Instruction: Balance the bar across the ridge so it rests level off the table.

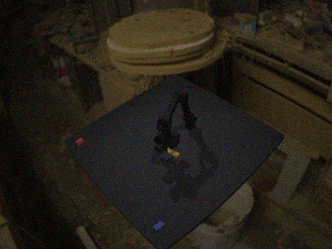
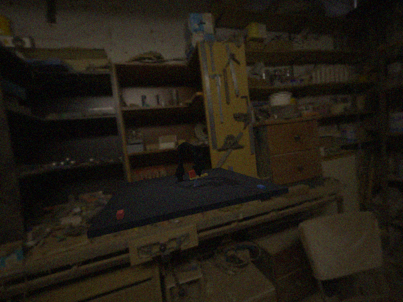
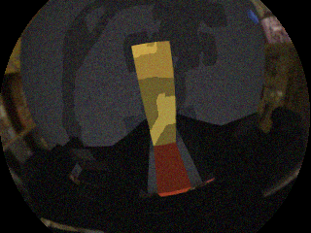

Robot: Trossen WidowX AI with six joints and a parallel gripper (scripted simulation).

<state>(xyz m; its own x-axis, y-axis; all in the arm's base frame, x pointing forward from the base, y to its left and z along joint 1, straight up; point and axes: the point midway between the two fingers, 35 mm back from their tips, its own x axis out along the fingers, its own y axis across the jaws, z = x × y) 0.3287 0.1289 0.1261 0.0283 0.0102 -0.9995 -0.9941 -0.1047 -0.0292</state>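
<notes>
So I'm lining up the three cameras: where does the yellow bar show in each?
Top: bar at the mat's middle, below the end effector.
Exterior: small yellow sliver beside the arm, far part of the mat.
Wrist: tall yellow strip, centre frame.
Shared landmark: the dark blue mat.

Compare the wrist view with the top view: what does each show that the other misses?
Wrist only: the bar seen along its length, yellow far end and red near end, running out from the gripper, which is shut on it.

Top only: the whole arm on the dark mat, a small grey-blue block beside the bar's yellow tip, a red block and a blue block near the mat's corners.

Both: the yellow bar and the dark mat under it.
</notes>
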